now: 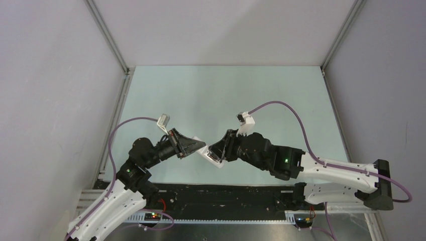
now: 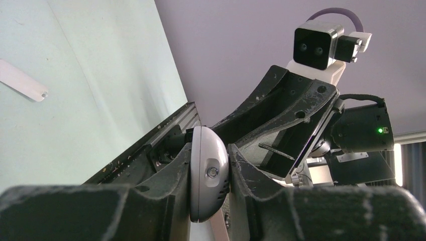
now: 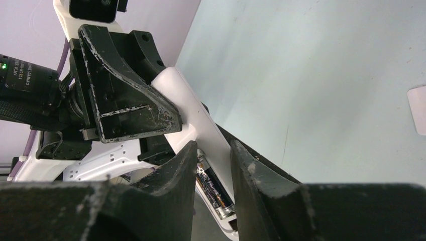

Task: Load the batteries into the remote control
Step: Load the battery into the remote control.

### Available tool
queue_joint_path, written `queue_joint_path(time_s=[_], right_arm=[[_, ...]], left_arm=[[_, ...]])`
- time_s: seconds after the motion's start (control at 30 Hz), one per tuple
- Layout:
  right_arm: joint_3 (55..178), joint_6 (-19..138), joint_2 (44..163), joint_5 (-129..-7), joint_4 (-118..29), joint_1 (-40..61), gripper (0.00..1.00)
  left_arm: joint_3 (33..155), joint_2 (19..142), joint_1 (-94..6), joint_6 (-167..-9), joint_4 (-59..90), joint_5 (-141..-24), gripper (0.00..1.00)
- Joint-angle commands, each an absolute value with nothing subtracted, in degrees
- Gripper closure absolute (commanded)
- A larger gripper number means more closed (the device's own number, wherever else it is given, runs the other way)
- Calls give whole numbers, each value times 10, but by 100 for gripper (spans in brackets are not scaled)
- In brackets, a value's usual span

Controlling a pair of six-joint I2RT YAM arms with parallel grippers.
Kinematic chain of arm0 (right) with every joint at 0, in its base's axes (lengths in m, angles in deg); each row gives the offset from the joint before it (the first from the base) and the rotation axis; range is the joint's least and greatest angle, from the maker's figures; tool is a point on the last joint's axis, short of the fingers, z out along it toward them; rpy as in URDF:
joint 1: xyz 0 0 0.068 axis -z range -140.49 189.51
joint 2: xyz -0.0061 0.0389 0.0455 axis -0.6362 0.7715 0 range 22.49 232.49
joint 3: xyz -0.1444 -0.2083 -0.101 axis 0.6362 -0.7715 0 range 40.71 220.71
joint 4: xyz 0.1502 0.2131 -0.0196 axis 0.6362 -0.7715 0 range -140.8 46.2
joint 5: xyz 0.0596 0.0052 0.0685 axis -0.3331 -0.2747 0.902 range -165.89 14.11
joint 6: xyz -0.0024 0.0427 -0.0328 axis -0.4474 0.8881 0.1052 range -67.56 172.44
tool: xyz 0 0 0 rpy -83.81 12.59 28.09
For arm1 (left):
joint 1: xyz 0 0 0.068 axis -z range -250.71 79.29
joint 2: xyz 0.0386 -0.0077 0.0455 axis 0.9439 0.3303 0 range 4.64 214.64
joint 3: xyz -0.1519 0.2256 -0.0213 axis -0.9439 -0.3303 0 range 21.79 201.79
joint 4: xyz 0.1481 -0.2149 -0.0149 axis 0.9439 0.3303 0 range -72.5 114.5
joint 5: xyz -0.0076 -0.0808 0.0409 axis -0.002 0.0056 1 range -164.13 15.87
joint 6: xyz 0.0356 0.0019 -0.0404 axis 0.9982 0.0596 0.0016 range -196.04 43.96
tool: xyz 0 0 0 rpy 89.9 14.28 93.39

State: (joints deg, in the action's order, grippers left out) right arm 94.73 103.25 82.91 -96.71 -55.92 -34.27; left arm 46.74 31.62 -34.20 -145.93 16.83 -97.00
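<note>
Remote control [image 3: 195, 123], white and oblong, is held between the two arms over the near middle of the desk [image 1: 226, 95]. In the top view its long axis runs from far-left to near-right. The left gripper [image 1: 200, 146] is clamped tight on the far-left, rounded end. The right gripper [image 3: 214, 146] straddles the near-right end with its jaws a little apart, one finger on each long side. Whether the pads press on the casing cannot be told.

The remote's open battery bay faces the right wrist camera. A dark battery [image 3: 215, 190] lies lengthwise in it, along the remote's long axis. Whether a second cell lies beside it is unclear.

The desk is a pale mint-green sheet, smooth and matte. Plain lilac-grey walls [image 1: 50, 100] stand on the left, right and far sides, with aluminium rails [image 1: 108, 35] running up the far corners. A black strip [image 1: 226, 193] with a slotted cable tray runs along the near edge. Purple cables [image 1: 281, 105] loop from each wrist camera.

A small flat white cover [image 2: 22, 83] lies on the desk, apart from the remote.

White lettering shows on the left arm's black motor housing [image 3: 25, 75] beside a green light, too small to read with confidence. The battery's label is also unreadable.
</note>
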Motion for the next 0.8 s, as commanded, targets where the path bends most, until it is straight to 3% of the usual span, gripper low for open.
queue_joint_path(time_s=[0.0,0.77], right_arm=[[966,1034,838,-958,-566,-342,66],[967,1019,836,-943,-573,-342,70]], left_arm=[[482,310,-339,-1460,128,-970,97],[483,313,-339,-1467,125,-966,97]])
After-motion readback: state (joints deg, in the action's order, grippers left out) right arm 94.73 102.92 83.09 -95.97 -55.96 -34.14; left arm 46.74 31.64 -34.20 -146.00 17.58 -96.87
